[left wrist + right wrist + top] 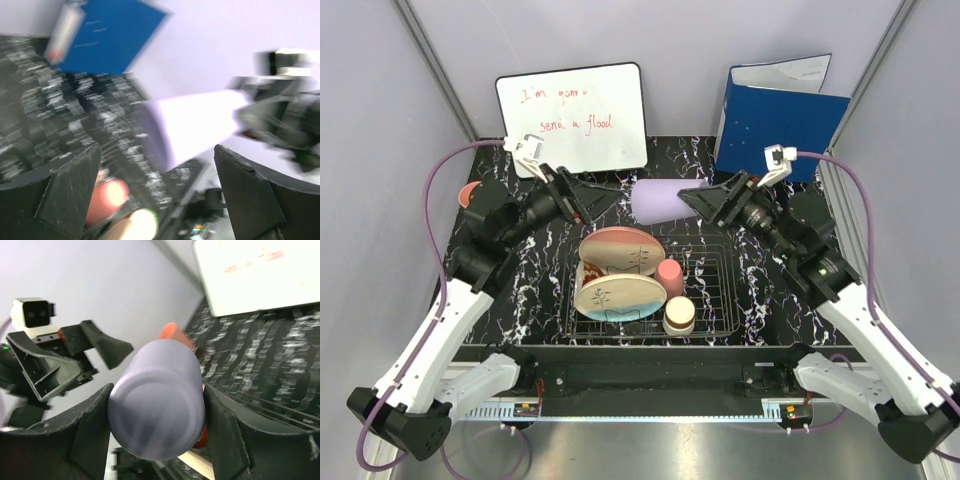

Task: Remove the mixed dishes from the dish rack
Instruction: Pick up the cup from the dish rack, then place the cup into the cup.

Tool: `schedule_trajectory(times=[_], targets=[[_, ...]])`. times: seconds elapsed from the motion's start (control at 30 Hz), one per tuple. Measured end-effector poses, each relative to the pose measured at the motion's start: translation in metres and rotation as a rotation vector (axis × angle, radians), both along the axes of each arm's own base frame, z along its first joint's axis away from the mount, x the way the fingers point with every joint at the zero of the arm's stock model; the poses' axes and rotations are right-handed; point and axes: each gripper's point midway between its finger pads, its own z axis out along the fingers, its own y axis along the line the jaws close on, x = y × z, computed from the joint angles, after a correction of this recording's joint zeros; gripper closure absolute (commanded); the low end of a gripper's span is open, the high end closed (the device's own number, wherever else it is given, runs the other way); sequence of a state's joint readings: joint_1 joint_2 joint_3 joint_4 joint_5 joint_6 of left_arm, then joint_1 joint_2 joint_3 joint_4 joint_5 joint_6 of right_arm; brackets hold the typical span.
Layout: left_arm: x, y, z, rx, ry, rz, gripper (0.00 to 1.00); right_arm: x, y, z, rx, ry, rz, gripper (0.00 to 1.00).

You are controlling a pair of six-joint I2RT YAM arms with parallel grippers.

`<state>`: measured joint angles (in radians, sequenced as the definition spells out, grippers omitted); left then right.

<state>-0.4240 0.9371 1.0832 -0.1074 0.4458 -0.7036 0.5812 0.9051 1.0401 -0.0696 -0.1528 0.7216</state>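
Note:
My right gripper (692, 200) is shut on the lavender tumbler (656, 200), held on its side in the air behind the black wire dish rack (715, 285); its base fills the right wrist view (156, 412) between the fingers (227, 435). The rack holds a cream-pink plate, a cream-and-light-blue plate, a pink tumbler (670, 277) and a cream-and-brown tumbler (679, 317). My left gripper (603, 195) is open and empty, just left of the lavender tumbler, which shows blurred in the left wrist view (195, 127).
A white board (572, 115) leans at the back left and a blue folder (775, 125) at the back right. A small red-pink dish (468, 192) sits at the table's left edge. The table is black marble pattern.

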Motion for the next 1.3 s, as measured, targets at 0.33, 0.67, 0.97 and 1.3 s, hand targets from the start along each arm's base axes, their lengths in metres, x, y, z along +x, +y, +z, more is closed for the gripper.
schedule_trajectory(times=[0.33,0.67,0.97,1.3], targets=[[-0.021,-0.027,0.024,-0.173,-0.043,-0.244,0.01,0.000,0.042,0.008,0.227,-0.013,0.230,1.00],[-0.032,-0.031,0.027,-0.196,-0.058,-0.312,0.44,-0.005,0.047,0.021,0.254,-0.070,0.280,1.00],[-0.043,-0.034,0.027,-0.232,-0.043,-0.388,1.00,0.001,0.062,0.015,0.263,-0.035,0.353,0.07],[0.031,0.035,0.078,0.078,-0.073,0.171,1.00,0.040,0.010,-0.031,-0.020,0.126,-0.073,0.04]])
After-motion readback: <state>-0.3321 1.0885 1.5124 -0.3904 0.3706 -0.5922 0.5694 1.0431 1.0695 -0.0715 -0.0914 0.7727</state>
